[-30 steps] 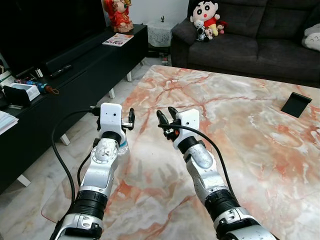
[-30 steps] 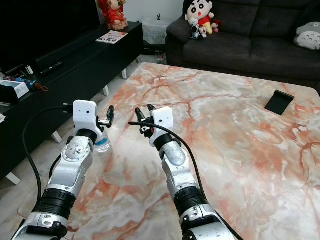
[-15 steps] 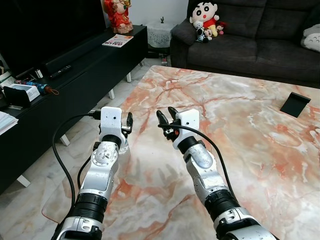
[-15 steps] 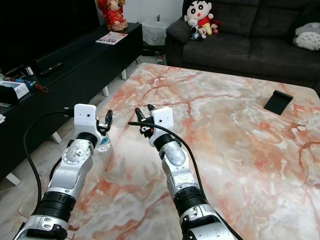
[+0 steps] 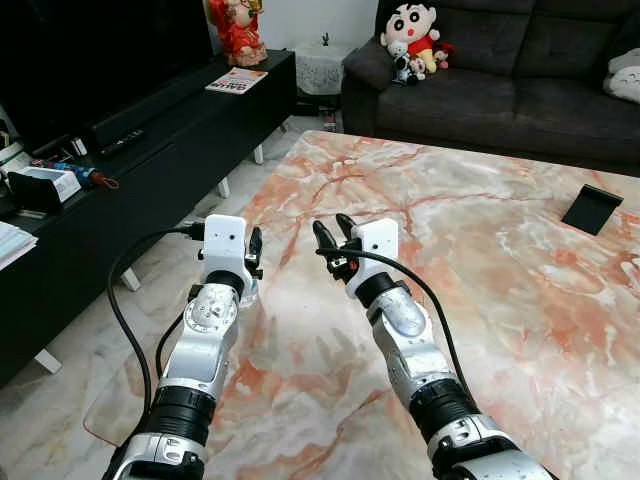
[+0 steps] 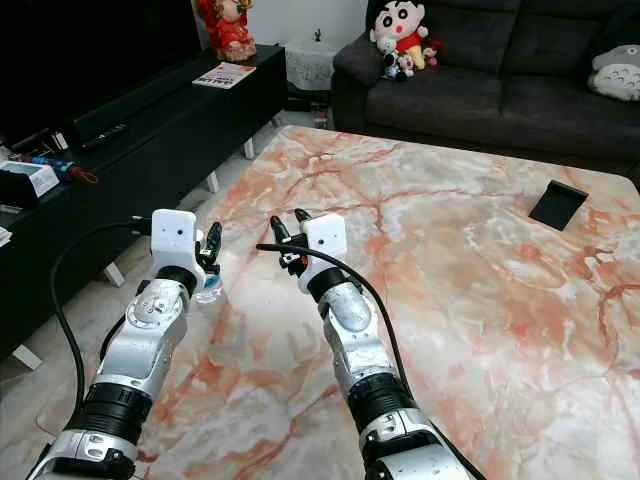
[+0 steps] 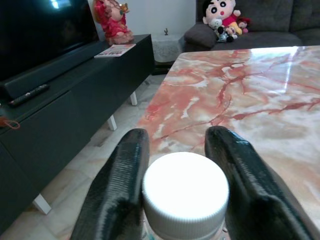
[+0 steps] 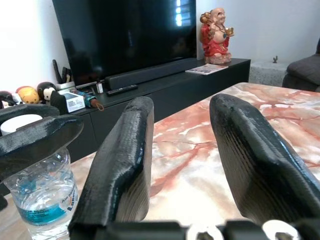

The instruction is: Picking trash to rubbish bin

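Head views: small plastic bottle (image 6: 208,290) standing at the near left edge of the marble table (image 5: 480,260), left gripper (image 6: 210,250) over it. Right gripper (image 5: 332,232) apart, holding nothing.

Left wrist view: fingers (image 7: 120,190) apart, either side of the white cap (image 7: 185,192), not squeezing yet.

Right wrist view: bottle looks almost empty. Probably light, thin, slippery, easy to crush or tip. Best held softly just under the cap.

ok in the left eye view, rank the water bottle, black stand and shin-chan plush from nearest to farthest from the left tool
1. Water bottle, at the left tool, table's left edge.
2. Black stand, far right of the table.
3. Plush, on the sofa beyond.
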{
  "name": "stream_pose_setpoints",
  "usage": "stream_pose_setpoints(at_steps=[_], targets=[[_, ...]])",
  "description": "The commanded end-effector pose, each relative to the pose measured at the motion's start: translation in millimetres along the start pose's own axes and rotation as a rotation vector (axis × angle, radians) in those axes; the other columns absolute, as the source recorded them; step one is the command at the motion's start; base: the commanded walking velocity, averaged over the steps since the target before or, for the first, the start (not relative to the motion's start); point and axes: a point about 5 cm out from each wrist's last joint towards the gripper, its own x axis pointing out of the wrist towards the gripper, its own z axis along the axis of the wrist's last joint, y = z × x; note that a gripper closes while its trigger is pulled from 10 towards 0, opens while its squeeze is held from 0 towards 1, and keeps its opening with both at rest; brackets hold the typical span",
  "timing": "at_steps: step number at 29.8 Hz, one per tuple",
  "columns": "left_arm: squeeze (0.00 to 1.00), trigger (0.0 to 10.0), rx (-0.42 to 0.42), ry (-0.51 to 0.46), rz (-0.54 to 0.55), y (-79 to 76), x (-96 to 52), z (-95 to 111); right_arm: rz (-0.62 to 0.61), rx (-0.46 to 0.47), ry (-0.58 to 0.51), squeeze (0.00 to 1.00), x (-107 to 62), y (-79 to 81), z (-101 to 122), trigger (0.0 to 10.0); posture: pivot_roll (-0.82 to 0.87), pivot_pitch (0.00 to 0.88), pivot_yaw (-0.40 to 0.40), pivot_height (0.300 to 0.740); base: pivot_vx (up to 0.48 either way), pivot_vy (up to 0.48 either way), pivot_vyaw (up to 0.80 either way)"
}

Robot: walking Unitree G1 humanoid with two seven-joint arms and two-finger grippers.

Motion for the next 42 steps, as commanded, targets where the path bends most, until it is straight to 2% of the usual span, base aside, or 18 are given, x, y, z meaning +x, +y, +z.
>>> stream_pose_setpoints(at_steps=[1, 14, 19, 20, 21, 22, 25, 31, 42], targets=[[0.0, 0.0, 0.034, -0.028, -0.013, 0.1, 2.7, 9.6, 0.011, -0.003, 0.009, 0.0, 1.4, 1.8, 0.2, 10.0, 0.05, 0.006, 0.017, 0.74, 0.0, 0.0, 0.0], [0.0, 0.0, 0.087, -0.072, -0.016, 0.3, 4.7, 19.2, 0.01, -0.003, 0.009, 0.0, 1.7, 2.0, 0.4, 10.0, 0.05, 0.005, 0.018, 0.74, 0.0, 0.0, 0.0], [0.0, 0.0, 0.094, -0.121, -0.006, 0.0, 4.2, 25.9, 0.009, -0.002, 0.007, 0.0, 1.5, 1.7, 0.3, 10.0, 0.05, 0.002, 0.017, 0.74, 0.0, 0.0, 0.0], [0.0, 0.6, 0.096, -0.138, 0.002, 0.5, 3.9, 28.1, 0.006, -0.002, 0.005, 0.0, 1.5, 1.5, 0.6, 10.0, 0.05, 0.002, 0.017, 0.74, 0.0, 0.0, 0.0], [0.0, 7.6, 0.1, -0.158, 0.016, 1.6, 3.3, 30.8, 0.001, 0.001, 0.001, 0.0, 1.6, 1.1, 1.1, 10.0, 0.05, 0.002, 0.017, 0.74, 0.0, 0.0, 0.0], [0.0, 10.0, 0.099, -0.176, 0.029, 2.7, 2.8, 33.2, -0.003, 0.002, -0.002, 0.0, 1.8, 0.6, 1.6, 10.0, 0.05, 0.002, 0.017, 0.74, 0.0, 0.0, 0.0], [0.0, 10.0, 0.12, -0.229, 0.074, 7.7, -0.1, 39.7, -0.016, 0.001, -0.013, 0.0, 2.8, -1.2, 4.4, 10.0, 0.05, 0.002, 0.017, 0.74, 0.0, 0.0, 0.0], [0.0, 10.0, 0.14, -0.244, 0.106, 11.7, -2.2, 39.1, -0.047, 0.021, -0.028, 0.0, 3.6, -5.4, 7.4, 10.0, 0.05, 0.005, 0.015, 0.74, 0.0, 0.0, 0.0], [0.0, 10.0, 0.152, -0.247, 0.095, 7.0, -2.5, 38.1, -0.04, 0.023, -0.023, 0.0, 3.0, -4.0, 5.7, 10.0, 0.05, 0.006, 0.016, 0.74, 0.0, 0.0, 0.0]])
